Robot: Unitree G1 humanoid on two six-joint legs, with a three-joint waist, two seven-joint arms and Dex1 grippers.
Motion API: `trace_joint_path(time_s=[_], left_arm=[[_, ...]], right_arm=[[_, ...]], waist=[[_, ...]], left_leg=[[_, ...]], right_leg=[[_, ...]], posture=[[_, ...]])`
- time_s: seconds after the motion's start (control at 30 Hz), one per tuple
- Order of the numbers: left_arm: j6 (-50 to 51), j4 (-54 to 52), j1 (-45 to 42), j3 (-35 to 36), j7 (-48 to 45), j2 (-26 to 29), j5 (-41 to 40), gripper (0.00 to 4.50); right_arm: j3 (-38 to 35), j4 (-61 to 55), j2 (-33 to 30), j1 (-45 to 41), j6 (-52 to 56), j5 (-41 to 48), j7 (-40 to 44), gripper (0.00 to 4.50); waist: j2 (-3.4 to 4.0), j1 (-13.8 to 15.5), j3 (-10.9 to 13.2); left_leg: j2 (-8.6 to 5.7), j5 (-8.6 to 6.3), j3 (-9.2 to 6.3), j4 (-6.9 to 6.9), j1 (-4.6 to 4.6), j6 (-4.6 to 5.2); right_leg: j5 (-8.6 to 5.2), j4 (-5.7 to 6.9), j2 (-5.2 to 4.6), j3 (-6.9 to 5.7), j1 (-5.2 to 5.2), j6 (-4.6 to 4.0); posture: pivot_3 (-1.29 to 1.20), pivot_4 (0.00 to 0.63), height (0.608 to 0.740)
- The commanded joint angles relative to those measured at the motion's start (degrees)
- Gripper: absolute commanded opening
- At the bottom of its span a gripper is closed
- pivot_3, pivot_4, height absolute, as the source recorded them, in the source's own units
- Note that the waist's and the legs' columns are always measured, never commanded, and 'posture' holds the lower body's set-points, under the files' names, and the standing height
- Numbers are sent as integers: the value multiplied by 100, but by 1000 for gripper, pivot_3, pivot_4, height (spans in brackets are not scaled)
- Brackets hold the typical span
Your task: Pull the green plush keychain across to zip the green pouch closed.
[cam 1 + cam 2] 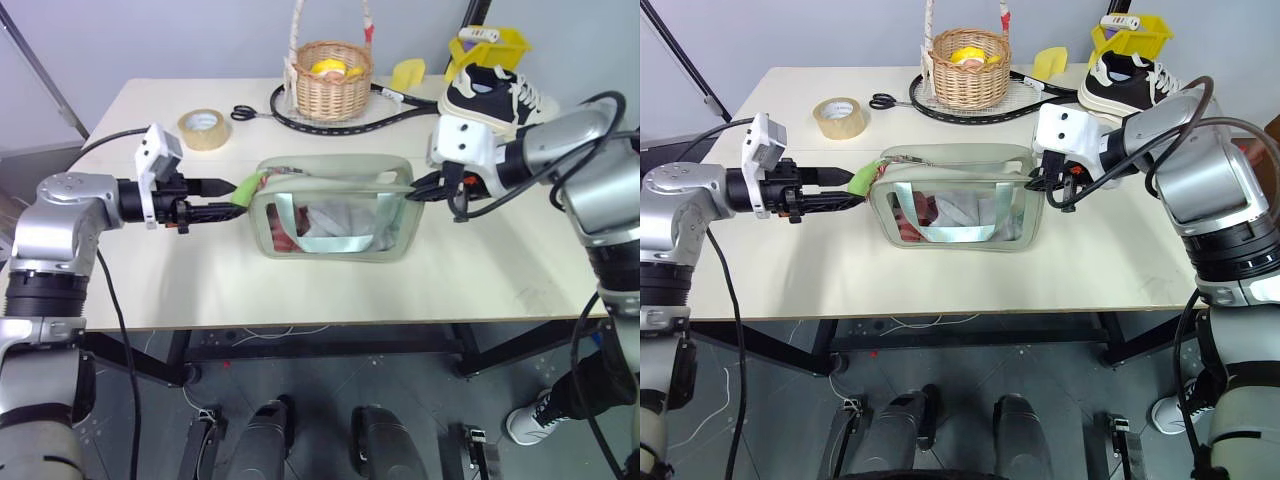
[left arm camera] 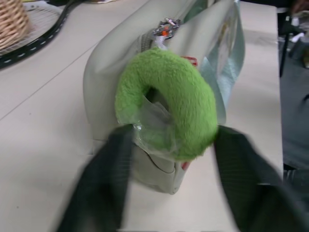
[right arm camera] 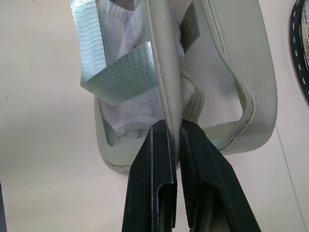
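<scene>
A wicker basket [image 1: 334,82], tape roll [image 1: 204,128], scissors [image 1: 243,113] and sneaker [image 1: 497,97] sit on the table [image 1: 150,280].

Looks like lab or test room to me. Plain pale worktop [image 1: 480,270] on black metal frame, bare grey wall behind, grey floor with loose cables under frame. Odd mix of props on my worktop: tape roll [image 1: 204,128], scissors [image 1: 244,113], wicker basket [image 1: 334,80], racket [image 1: 340,120], sneaker [image 1: 495,98], yellow bin [image 1: 492,45].
</scene>
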Motion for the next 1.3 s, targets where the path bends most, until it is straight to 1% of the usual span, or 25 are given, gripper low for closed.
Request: trace_joint_path(time_s=[0.03, 0.07, 0.2, 0.23, 0.3, 0.37, 0.47, 0.57, 0.6, 0.67, 0.73, 0.77, 0.83, 0.97, 1.07, 1.2, 1.27, 1.3], left_arm=[[-206, -12, -141, 119, -133, 44, 8, 513], [-221, -8, -139, 116, -190, 57, 0, 57], [-176, -55, -200, 71, -410, 143, -2, 57], [-70, -12, -368, 89, -449, 105, -70, 57], [225, 32, -782, 152, -237, -160, -226, 57], [464, 17, -1093, 149, 166, -571, -263, 57], [589, -149, -1187, -53, 401, -989, -175, 57], [761, -152, -1307, -197, 487, -1255, -124, 57], [838, -62, -1379, -274, 552, -1306, -52, 338], [814, 73, -1463, -416, 546, -1336, 91, 1037], [641, 121, -1487, -489, 647, -1328, 269, 2029], [526, 151, -1505, -478, 810, -1331, 392, 2598], [394, 131, -1504, -349, 770, -1241, 394, 3622], [345, 25, -1264, -58, 421, -807, 221, 3622], [235, -282, -715, -113, 138, -440, 266, 3622], [41, -518, -130, -160, 88, -270, 354, 3622], [-68, -508, 57, -142, 174, -337, 387, 3093], [-201, -473, 81, -164, 224, -399, 442, 2727]], right_arm=[[-179, -75, -32, -95, 19, -39, -79, 0], [-183, -81, -32, -95, 24, -27, -76, 0], [-190, -127, -20, -76, 60, 12, -81, 0], [-190, -170, -8, -46, 75, 33, -84, 0], [-194, -268, 13, 32, 108, 70, -99, 0], [-191, -305, 54, 72, 117, 80, -128, 0], [-191, -311, 105, 76, 112, 76, -154, 0], [-204, -323, 136, 65, 121, 73, -154, 0], [-208, -330, 142, 63, 125, 72, -157, 0], [-222, -352, 147, 68, 153, 80, -163, 0], [-239, -386, 141, 79, 189, 92, -173, 0], [-252, -414, 128, 89, 210, 103, -174, 0], [-282, -470, 107, 111, 275, 120, -193, 0], [-315, -539, 81, 171, 333, 145, -222, 0], [-323, -546, 87, 196, 335, 161, -256, 0], [-343, -506, 111, 211, 327, 174, -292, 0], [-342, -504, 112, 245, 331, 175, -309, 0], [-342, -507, 114, 250, 338, 181, -309, 0]], waist=[[0, 0, 0], [0, -2, 0], [0, -5, 0], [0, -4, 0], [-1, 28, 0], [-1, 44, 0], [-2, 10, -1], [-2, -38, -1], [-2, -41, -1], [-2, -32, -1], [-2, -27, -1], [-2, -23, -1], [-2, -14, -1], [-2, -37, -1], [-1, -37, -1], [-1, 2, -1], [-1, 20, -1], [-1, 22, -1]], left_leg=[[0, 0, 0, 0, 0, 0], [0, 0, 0, 0, 0, 0], [0, 0, 1, 0, 0, 0], [0, 0, 1, 0, 0, 0], [0, 0, -2, 1, -2, 0], [-1, 0, -8, 13, -5, 0], [-3, -1, -6, 28, -2, 2], [-4, 0, 0, 27, -2, 3], [-4, 0, 0, 27, -2, 3], [-3, 0, 0, 26, -1, 3], [-3, 0, 0, 27, -1, 3], [-3, 0, 0, 27, -1, 3], [-2, 0, -1, 28, -1, 3], [0, -1, -2, 26, -2, 2], [5, -1, -1, 17, 4, 2], [8, -1, -2, 15, 3, 1], [7, 0, -4, 17, -1, 0], [7, 0, -3, 17, 0, -1]], right_leg=[[0, 0, 0, 0, 0, 0], [0, 0, 0, 0, 0, 0], [0, 0, 0, 0, 0, 0], [0, 0, 0, 0, 0, 0], [0, 1, 1, -1, 0, 0], [0, 2, 3, -6, 7, 0], [1, 1, 2, -5, 20, 2], [1, 10, 5, -2, 11, 3], [1, 13, 8, -2, 9, 3], [1, 19, 13, -2, 6, 3], [1, 20, 13, -2, 6, 2], [1, 19, 13, -2, 6, 2], [1, 19, 12, -2, 6, 2], [1, 18, 12, -2, 4, 2], [1, 17, 11, 3, 3, 1], [1, 15, 9, 5, 3, -1], [3, 9, 9, 3, 3, -5], [3, 8, 8, 3, 4, -6]], posture=[[0, 150, 724], [0, 150, 724], [0, 150, 724], [0, 150, 724], [0, 150, 724], [0, 150, 724], [0, 150, 724], [0, 150, 724], [0, 150, 724], [0, 150, 724], [0, 150, 724], [0, 150, 724], [0, 150, 724], [0, 150, 724], [0, 150, 724], [0, 150, 724], [0, 150, 724], [0, 150, 724]])
